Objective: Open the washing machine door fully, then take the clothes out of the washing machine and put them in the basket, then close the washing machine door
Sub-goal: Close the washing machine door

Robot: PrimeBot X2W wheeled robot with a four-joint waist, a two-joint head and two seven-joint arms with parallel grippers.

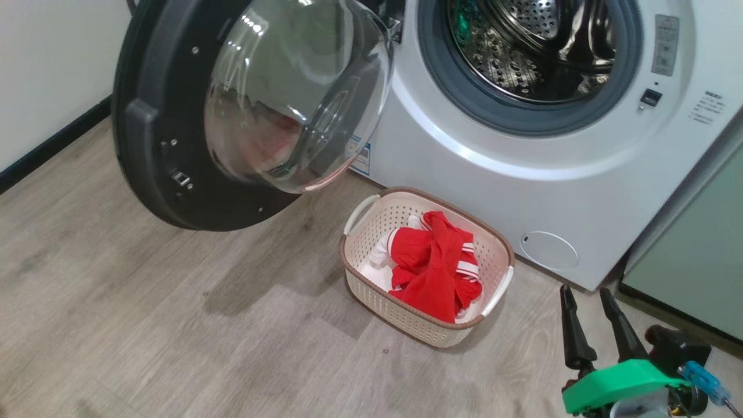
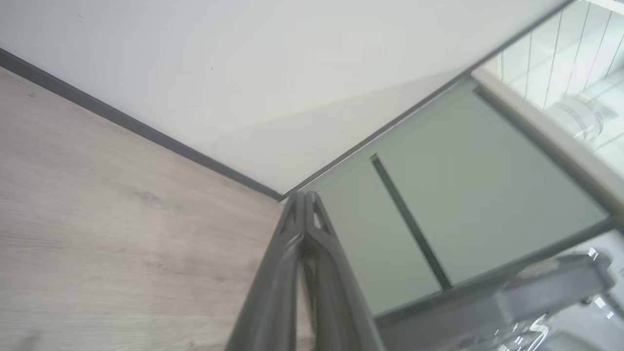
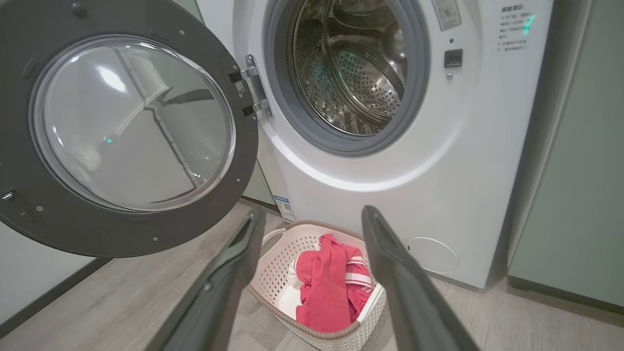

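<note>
Clothes (image 1: pixel 432 261) lie in the basket (image 1: pixel 348 264), a red and white heap that fills most of it. The basket sits on the wooden floor (image 1: pixel 145 302), just in front of the washing machine (image 1: pixel 522 186). The washing machine door (image 1: pixel 151 145) stands wide open, swung out to the left of the round hole. We look into the steel drum (image 1: pixel 522 52) and see no red cloth in the part that shows. So we think two jobs are done: the door is open and the clothes are out. One job is left, and that is to shut the door.

Our right gripper (image 1: pixel 584 290) hangs low, near the bottom corner of the machine. Its two dark fingers point toward the machine. They are spread wide apart, with nothing between them. Our left gripper (image 2: pixel 304 195) points at a corner where the floor, a white wall (image 2: pixel 243 73) and a pale green cabinet (image 2: pixel 463 195) meet. Its fingers are pressed tight together and have nothing in them. Neither gripper touches the door. We think one arm must now reach the black rim and push it round to the machine.
</note>
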